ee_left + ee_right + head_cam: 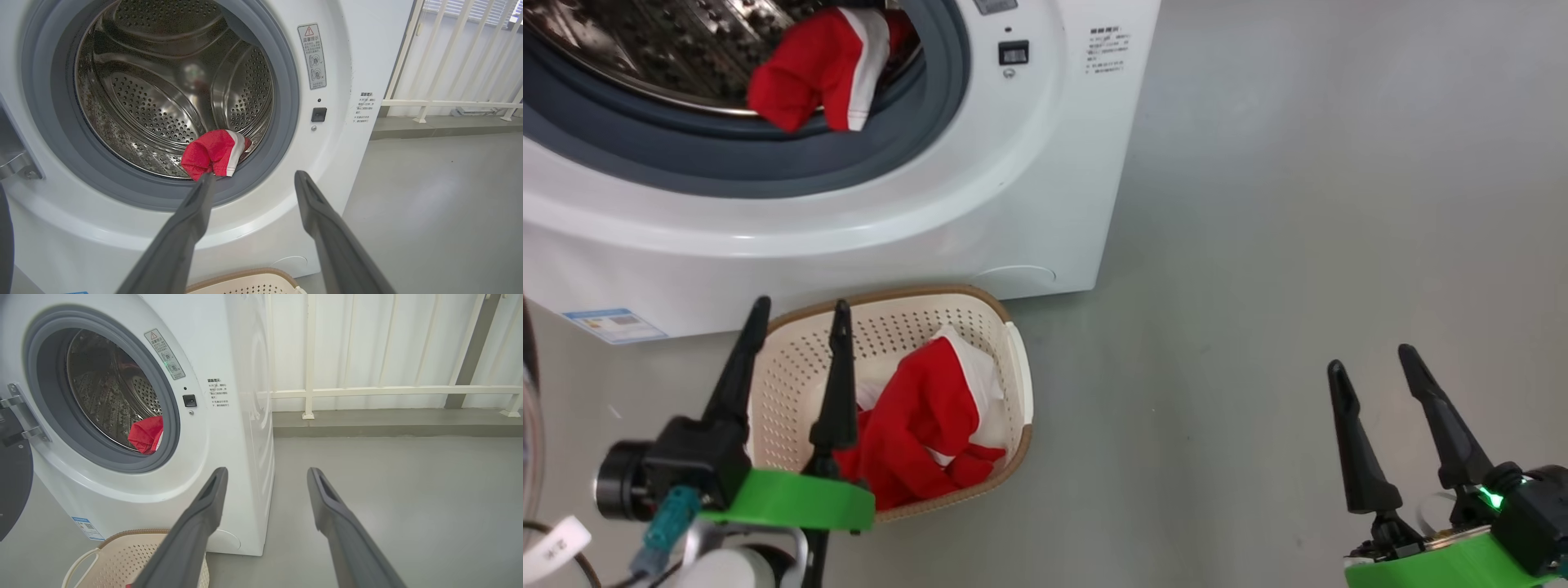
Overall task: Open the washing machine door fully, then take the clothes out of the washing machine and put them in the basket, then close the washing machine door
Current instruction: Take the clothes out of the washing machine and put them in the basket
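clothes (pixel 923 425) lie partly in the basket (pixel 1017 384), while one red-and-white piece (pixel 214 153) rests at 5 o'clock of the drum mouth. left gripper (pixel 801 305) over the basket and right gripper (pixel 1370 358) over bare floor both stand spread, empty. unloading is the step in hand, i judge; next, reach into the drum for that piece.

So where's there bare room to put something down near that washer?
The grey floor right of the washing machine and basket, out to the right gripper, is bare. It is crowded in front of the machine: the basket sits close to it, half full of red clothes, with the left gripper by its left end.
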Motion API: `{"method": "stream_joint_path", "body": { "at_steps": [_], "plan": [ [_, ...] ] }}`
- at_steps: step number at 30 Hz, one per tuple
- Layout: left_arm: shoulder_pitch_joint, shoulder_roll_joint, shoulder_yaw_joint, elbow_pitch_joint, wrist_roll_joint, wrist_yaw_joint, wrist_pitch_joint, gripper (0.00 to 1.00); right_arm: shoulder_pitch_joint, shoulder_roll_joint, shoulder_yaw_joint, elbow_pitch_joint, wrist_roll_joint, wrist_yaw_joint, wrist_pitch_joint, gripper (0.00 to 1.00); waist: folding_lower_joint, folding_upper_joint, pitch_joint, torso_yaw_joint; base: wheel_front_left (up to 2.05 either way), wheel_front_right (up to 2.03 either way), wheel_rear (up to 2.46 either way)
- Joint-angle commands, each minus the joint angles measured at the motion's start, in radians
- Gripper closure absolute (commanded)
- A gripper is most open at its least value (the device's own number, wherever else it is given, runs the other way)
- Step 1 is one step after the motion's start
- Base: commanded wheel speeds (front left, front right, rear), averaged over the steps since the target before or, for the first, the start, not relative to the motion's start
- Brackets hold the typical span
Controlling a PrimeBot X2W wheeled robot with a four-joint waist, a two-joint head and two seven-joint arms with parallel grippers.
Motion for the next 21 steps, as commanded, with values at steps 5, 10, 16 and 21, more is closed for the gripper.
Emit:
{"method": "stream_joint_path", "body": {
  "at_steps": [5,10,16,21],
  "plan": [
    [-0.103,0.021,0.063,0.027,-0.029,-0.016,-0.003,0.0,-0.053,-0.017,0.034,-0.009,-0.001,0.006,-0.02,0.0,0.0,0.0,0.055,-0.029,0.0,0.0,0.0],
    [-0.184,0.033,0.088,0.086,-0.052,-0.036,-0.009,0.0,-0.078,-0.017,0.045,-0.005,0.002,0.006,-0.027,0.0,0.0,0.0,0.096,-0.043,0.0,0.0,0.0],
    [-0.297,0.046,0.098,0.151,-0.055,-0.048,-0.003,0.0,-0.105,-0.017,0.06,0.004,0.003,0.006,-0.032,0.0,0.0,0.0,0.141,-0.057,0.0,0.0,0.0],
    [-0.379,0.053,0.104,0.204,-0.067,-0.065,0.004,0.0,-0.122,-0.017,0.068,0.009,0.003,0.006,-0.036,0.0,0.0,0.0,0.168,-0.065,0.0,0.0,0.0]
  ]
}}
